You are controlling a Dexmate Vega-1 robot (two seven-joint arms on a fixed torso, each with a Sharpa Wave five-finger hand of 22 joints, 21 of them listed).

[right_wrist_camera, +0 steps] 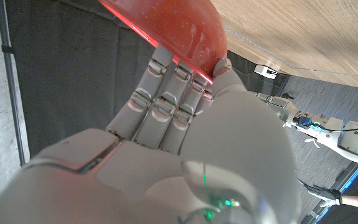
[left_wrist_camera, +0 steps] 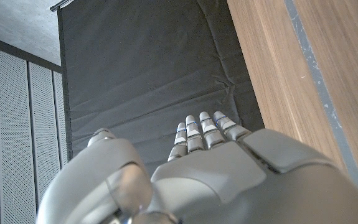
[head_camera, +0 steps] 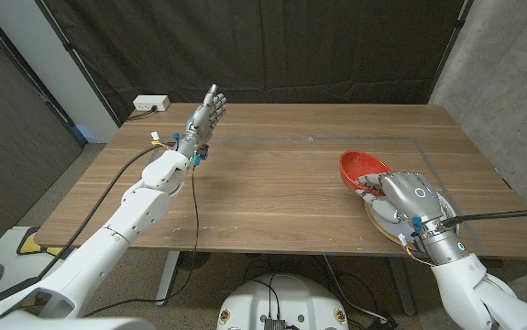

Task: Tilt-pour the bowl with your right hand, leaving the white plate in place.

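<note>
Red bowl point(head_camera: 358, 168) sits at table's right side, pinched at its rim by right hand point(head_camera: 400, 197), lying toward 10 o'clock from palm over white plate point(head_camera: 387, 225); left hand point(head_camera: 205, 117) far off, fingers straight, holding nothing.

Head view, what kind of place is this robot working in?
Probably a lab or test bay: a black curtain hangs behind the wooden table, a bare concrete wall stands beside it, and a white power strip sits at the table's far corner.
</note>
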